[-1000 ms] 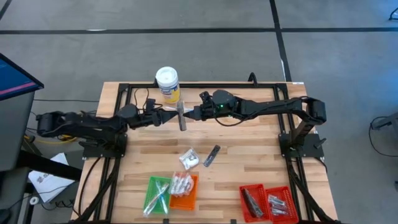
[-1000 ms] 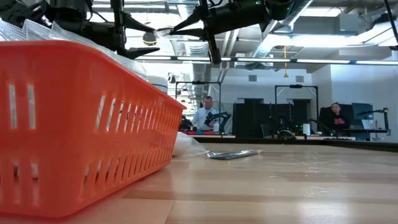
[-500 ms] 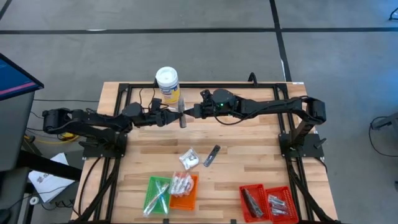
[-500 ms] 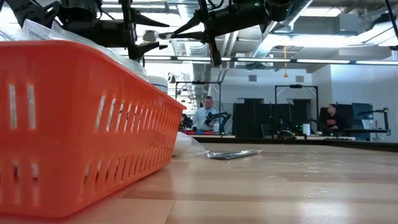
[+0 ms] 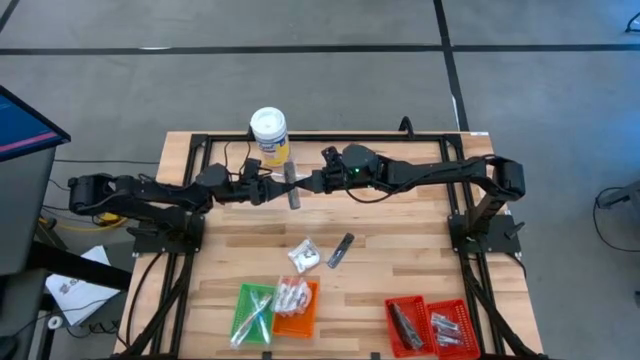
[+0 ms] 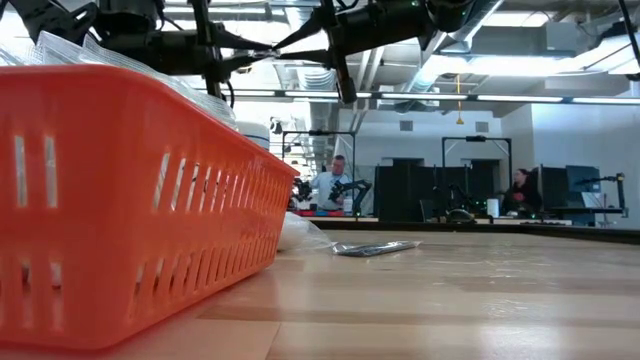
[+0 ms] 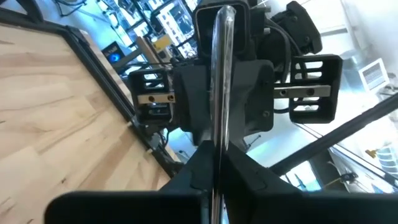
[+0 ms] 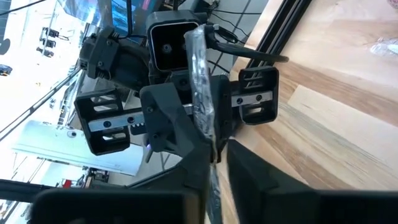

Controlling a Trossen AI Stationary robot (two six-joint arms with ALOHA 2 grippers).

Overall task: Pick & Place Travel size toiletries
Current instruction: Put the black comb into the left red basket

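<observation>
Light is bright and even in the high view, with only soft, short shadows on the wooden table. In the low view the orange tray is very near and blurred, while ceiling lamps glare behind. Both wrist views are overexposed in the background.

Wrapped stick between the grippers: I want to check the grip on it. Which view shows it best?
Right wrist view: the wrapped stick shows close, crinkled wrapper plain, pinched by the right gripper. Left wrist view shows it as a thin line; high view, a small grey bar; low view, a barely visible pale sliver.
</observation>
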